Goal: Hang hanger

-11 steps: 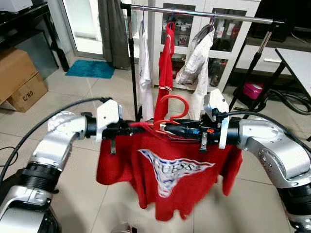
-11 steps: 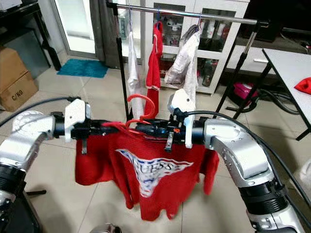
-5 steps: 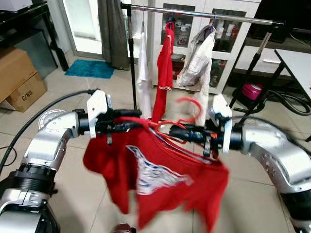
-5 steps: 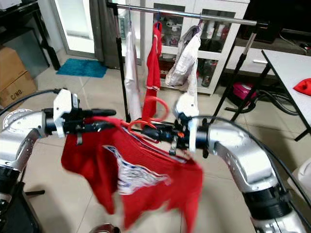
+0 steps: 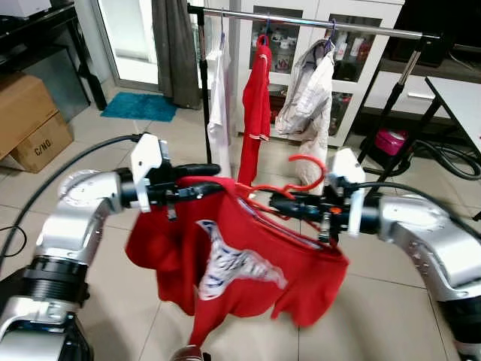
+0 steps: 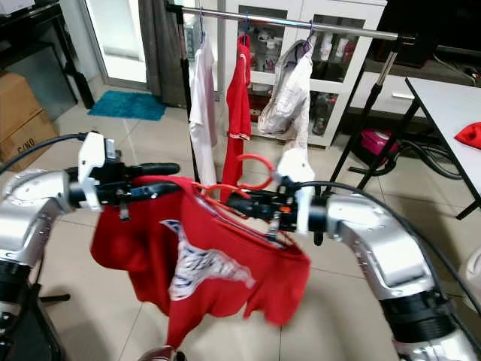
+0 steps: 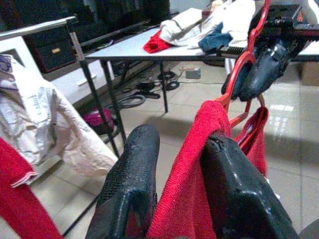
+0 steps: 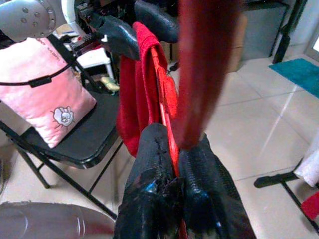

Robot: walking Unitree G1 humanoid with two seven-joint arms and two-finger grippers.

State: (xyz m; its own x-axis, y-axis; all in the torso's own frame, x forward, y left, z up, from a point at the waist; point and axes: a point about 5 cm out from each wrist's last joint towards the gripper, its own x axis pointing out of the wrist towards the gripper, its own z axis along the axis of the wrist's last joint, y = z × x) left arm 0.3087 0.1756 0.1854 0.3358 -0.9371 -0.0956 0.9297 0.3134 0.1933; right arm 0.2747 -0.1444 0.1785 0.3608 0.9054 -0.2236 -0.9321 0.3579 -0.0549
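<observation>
Left eye view: red hanger [image 5: 289, 180] with red shirt [image 5: 233, 256] held between both arms, below clothes rail [image 5: 316, 22] | Left wrist view: left gripper [image 7: 174, 184] open around shirt shoulder | Right wrist view: right gripper [image 8: 172, 179] pinched on hanger bar.

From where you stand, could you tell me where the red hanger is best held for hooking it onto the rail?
Probably just below its hook, where the right gripper already pinches the red hanger from the right. The hook stands upright and free above the red shirt.
</observation>
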